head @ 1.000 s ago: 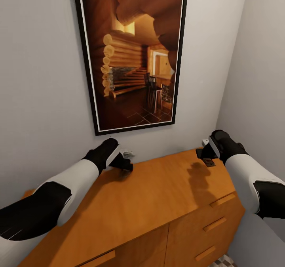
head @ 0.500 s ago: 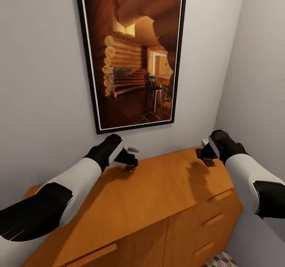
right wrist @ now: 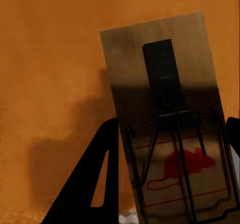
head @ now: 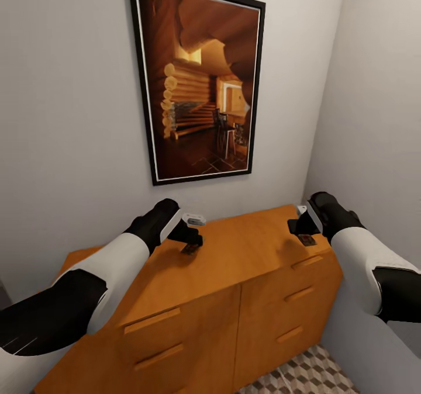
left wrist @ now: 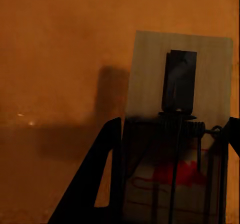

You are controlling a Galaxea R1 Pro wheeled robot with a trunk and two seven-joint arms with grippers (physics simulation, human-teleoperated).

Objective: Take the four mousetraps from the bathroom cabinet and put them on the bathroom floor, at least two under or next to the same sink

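A: Jaws first; left gripper (head: 192, 241) clenched on a mousetrap (left wrist: 177, 134), board pinched between both black fingers in the left wrist view; right gripper (head: 303, 234) grasping a second mousetrap (right wrist: 167, 119) the same way.

B: Lifted or resting?

A: Cannot tell; head view has each trap at or just above the cabinet (head: 234, 277) top, left one toward 9 o'clock on the top, right one at the 3 o'clock edge by the corner wall.

B: Progress?

A: Early, I'd judge; two traps gripped, none on the bathroom floor (head: 310, 376), a tiled patch at 5 o'clock in the head view; carry, placing and two more traps remain.

B: Hidden bits?

A: Other two traps unseen; drawers look closed; trap ends toward the wrists cut off; framed picture (head: 199, 84) above, nothing more.
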